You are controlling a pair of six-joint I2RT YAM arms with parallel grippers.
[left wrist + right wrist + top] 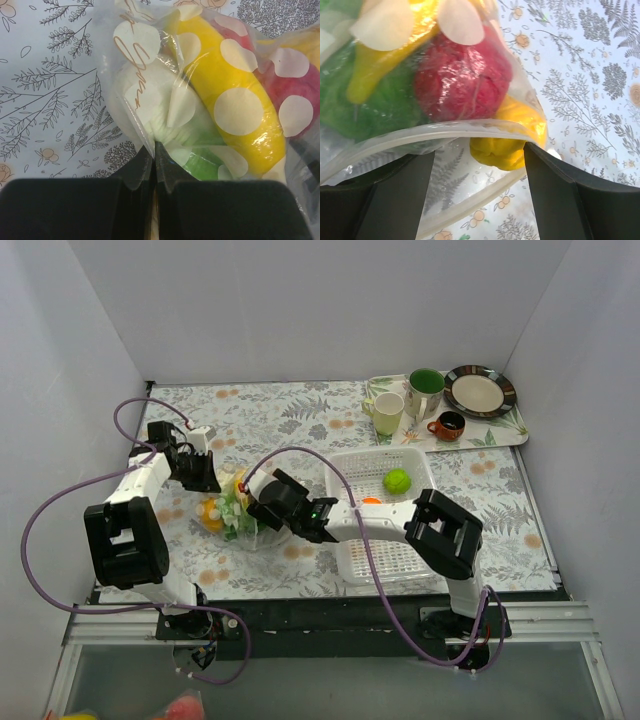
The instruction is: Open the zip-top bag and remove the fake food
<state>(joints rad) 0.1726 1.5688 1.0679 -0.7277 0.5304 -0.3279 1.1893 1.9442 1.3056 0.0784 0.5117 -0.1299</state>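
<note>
The zip-top bag (236, 508) lies on the desk (300, 420) between both pincers, fake food (462, 80) inside. The left pincer (154, 172) is clamped on its film edge. The right pincer (479, 160) gapes wide at the opposite zip rim, apparently gripping nothing.

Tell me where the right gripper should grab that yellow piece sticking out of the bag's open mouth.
Grip the yellow piece across its rounded exposed end, coming straight in from the mouth of the zip-top bag. That end pokes past the zip rim, and the right gripper has its jaws open on either side of it, so advancing and closing should probably work.
</note>
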